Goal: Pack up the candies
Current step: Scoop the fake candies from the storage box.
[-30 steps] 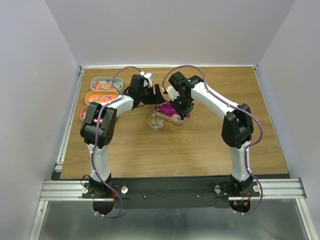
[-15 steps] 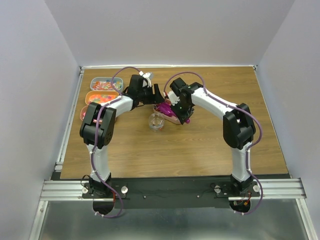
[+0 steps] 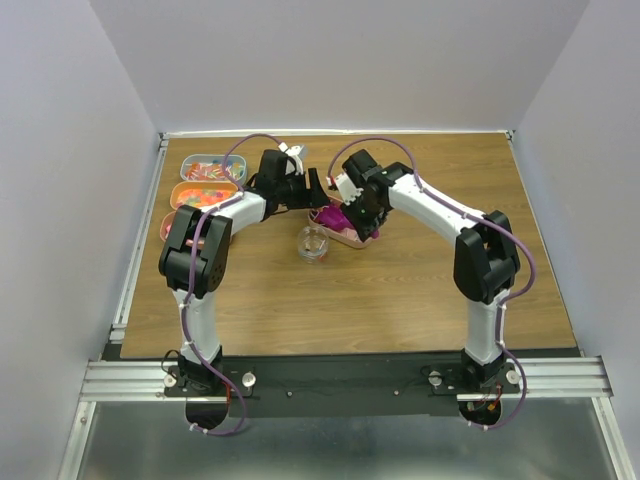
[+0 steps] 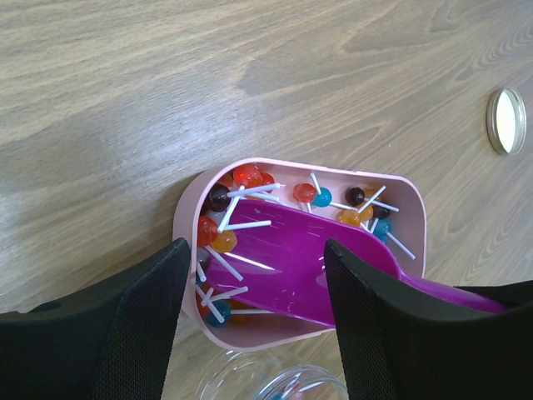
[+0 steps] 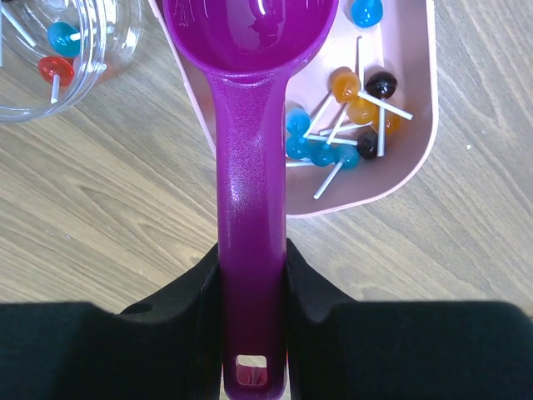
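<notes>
The candies here are small lollipops (image 4: 247,175) on white sticks, lying in a shallow pink tray (image 4: 420,218). My right gripper (image 5: 252,260) is shut on the handle of a magenta scoop (image 5: 250,167), whose bowl lies inside the tray among the lollipops (image 5: 343,83). A clear jar (image 5: 108,33) beside the tray holds a few lollipops (image 5: 62,37). My left gripper (image 4: 254,260) hovers open above the tray's far left end, holding nothing. From above, the scoop (image 3: 332,216) and the tray (image 3: 357,241) sit between both grippers.
A round cream lid (image 4: 505,120) lies on the wood beyond the pink tray. At the table's far left stand three trays of candies, one (image 3: 212,168) behind another (image 3: 205,193) and a third (image 3: 170,226) partly under my left arm.
The right wrist swung a little toward the jar and back with the scoop, and its elbow drifted right. The left arm stayed still.
</notes>
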Robot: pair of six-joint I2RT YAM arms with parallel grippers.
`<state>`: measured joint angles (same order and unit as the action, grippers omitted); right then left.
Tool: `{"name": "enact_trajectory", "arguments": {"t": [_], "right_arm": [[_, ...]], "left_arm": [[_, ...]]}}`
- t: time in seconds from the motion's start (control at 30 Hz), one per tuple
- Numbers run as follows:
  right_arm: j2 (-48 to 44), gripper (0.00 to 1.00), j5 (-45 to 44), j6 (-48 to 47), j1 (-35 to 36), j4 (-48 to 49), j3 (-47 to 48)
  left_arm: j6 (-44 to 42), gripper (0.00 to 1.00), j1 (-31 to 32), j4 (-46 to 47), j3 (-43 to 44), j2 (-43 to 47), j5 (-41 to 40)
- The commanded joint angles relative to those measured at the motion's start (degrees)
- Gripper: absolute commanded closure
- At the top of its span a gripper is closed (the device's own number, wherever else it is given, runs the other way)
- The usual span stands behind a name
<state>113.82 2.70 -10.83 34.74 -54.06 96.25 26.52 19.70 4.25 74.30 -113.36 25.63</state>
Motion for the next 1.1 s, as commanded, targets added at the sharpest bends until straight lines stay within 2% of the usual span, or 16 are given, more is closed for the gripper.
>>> {"name": "enact_trajectory", "arguments": {"t": [0.0, 0.37, 0.47, 0.6, 0.87, 1.07], "right_arm": [[0.17, 0.99, 1.61, -2.35, -0.46, -0.33, 0.34], [0.18, 0.99, -1.29, -2.62, -0.38, -6.67, 1.93], [1.84, 0.99, 1.68, -3.58, -0.46, -6.58, 4.2], [2.73, 0.99, 5.64, -2.62, -0.38, -2.2, 4.13], [-1.58, 0.99, 5.39, -5.17, -0.64, 3.61, -2.02], [-0.97, 0.99, 8.38, -5.87, -0.73, 6.6, -5.54]], "left_arm": [[0.99, 0.27, 0.51, 0.85, -1.09, 2.79, 2.59], [1.16, 0.27, 0.51, 0.85, -1.27, 2.97, 1.8], [1.34, 0.27, 0.51, 0.76, -1.09, 2.88, 2.06], [1.34, 0.27, 0.42, 0.93, -1.26, 2.88, 2.32], [1.43, 0.27, 0.42, 0.93, -1.09, 2.97, 2.58], [1.43, 0.27, 0.25, 0.93, -1.09, 3.23, 2.59]]}}
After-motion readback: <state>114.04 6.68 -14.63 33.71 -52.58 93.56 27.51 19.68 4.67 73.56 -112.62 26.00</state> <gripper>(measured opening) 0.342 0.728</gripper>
